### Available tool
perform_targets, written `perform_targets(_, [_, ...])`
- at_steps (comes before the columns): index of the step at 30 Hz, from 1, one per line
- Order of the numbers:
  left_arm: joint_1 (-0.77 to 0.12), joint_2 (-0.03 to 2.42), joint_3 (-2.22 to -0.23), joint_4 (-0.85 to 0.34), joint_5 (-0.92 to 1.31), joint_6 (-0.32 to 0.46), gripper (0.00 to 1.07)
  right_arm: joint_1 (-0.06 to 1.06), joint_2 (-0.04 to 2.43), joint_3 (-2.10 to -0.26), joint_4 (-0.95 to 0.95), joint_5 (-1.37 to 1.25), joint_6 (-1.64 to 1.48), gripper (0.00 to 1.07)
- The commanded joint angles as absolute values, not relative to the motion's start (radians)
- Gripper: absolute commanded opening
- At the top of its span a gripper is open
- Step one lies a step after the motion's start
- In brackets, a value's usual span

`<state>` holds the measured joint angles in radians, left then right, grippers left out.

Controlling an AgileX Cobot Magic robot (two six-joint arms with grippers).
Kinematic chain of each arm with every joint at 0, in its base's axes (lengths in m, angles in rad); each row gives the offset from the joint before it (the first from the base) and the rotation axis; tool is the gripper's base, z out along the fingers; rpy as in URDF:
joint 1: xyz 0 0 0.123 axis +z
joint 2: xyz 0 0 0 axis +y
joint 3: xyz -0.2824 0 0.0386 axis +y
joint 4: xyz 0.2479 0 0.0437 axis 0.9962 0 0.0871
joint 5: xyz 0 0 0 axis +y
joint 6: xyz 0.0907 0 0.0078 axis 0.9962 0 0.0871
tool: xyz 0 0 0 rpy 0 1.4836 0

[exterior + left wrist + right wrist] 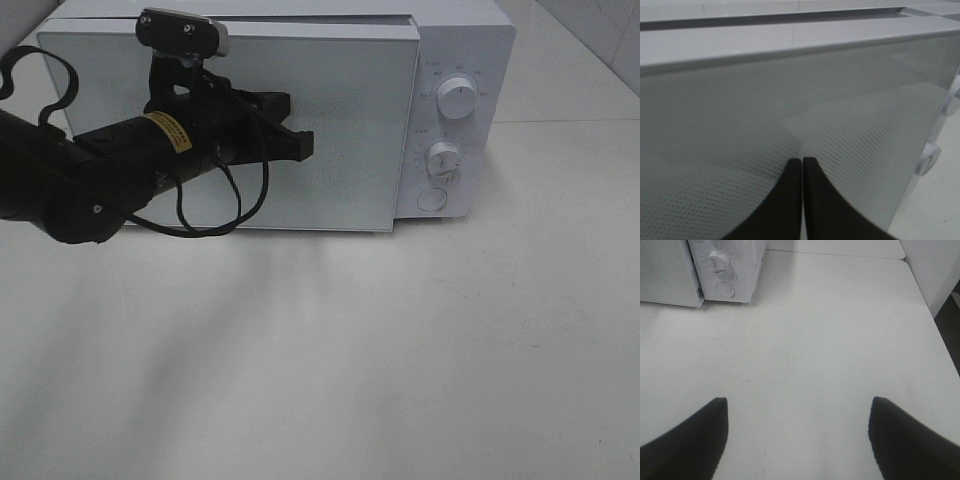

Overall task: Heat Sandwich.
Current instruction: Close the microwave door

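As seen from the high camera, the white microwave [465,50] stands at the back of the pale table [400,350] with its frosted door [350,110] slightly ajar. The left gripper [299,146] is held level in front of the door's middle, black fingers pointing toward the control panel. The panel carries an upper knob [458,100], a lower knob [443,158] and a round button [432,199].

Left wrist view: both fingertips [792,172] are pressed together with nothing between them, close before the dotted door. I cannot tell whether they touch it.

Right wrist view: the right gripper [797,410] hangs over bare table, fingers [700,435] spread wide and holding nothing, with the microwave's panel corner well beyond them.

The sandwich shows in no view, and the frosted door hides the cavity, so its position cannot be told.
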<state>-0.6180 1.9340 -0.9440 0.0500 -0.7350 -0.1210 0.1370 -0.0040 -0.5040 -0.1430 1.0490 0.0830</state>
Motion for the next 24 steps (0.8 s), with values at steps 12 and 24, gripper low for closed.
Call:
perform_targets(12, [-0.664, 2.035, -1.137, 0.04, -0.674, -0.119, 0.0, 0.129, -0.029, -0.503, -0.145, 1.039, 0.087, 0.76])
perform_targets(24, [-0.663, 2.092, -1.279, 0.038, -0.566, -0.117, 0.0, 0.129, -0.029, -0.503, -0.145, 1.039, 0.087, 0.76])
